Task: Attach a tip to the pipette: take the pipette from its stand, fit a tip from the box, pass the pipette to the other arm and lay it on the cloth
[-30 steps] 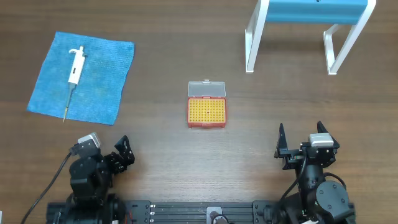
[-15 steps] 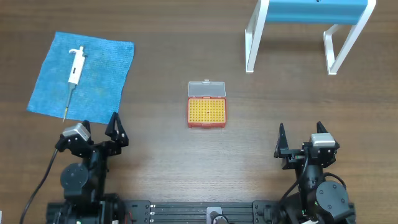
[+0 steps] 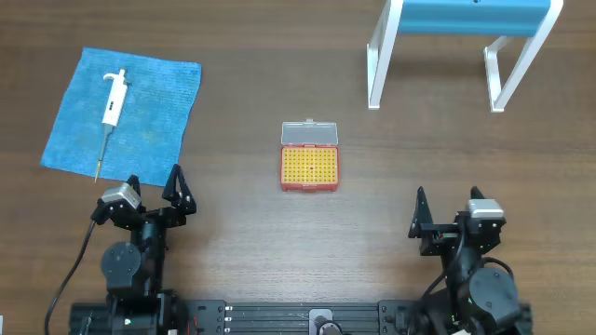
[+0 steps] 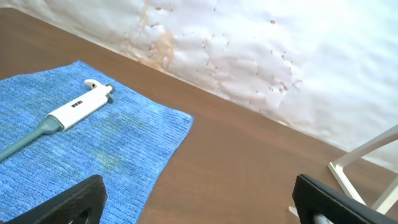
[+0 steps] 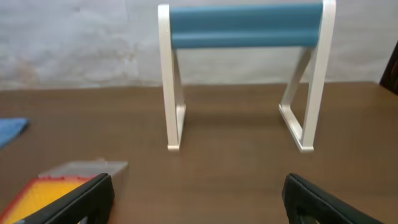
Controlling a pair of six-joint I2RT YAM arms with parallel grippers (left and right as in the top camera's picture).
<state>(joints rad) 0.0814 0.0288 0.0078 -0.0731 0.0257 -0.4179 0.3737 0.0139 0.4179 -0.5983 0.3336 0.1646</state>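
A white pipette (image 3: 111,102) with a grey shaft and a yellowish tip at its thin end is lying flat on a blue woven cloth (image 3: 154,126) at the far left of the brown wooden tabletop (image 3: 233,242). The left gripper (image 3: 154,179) is sitting low just beside the cloth's near edge, its black fingers spread wide and holding nothing. In the left wrist view, the pipette (image 4: 74,111) is resting well apart from those fingers.

A red tip box (image 3: 309,167) packed with yellow tips is standing at mid-table, its clear lid folded back. The right gripper (image 3: 448,195) is waiting near its base, fingers likewise gaping and empty. It is facing the white-legged stand with a blue top bar (image 5: 245,25) at the far right.
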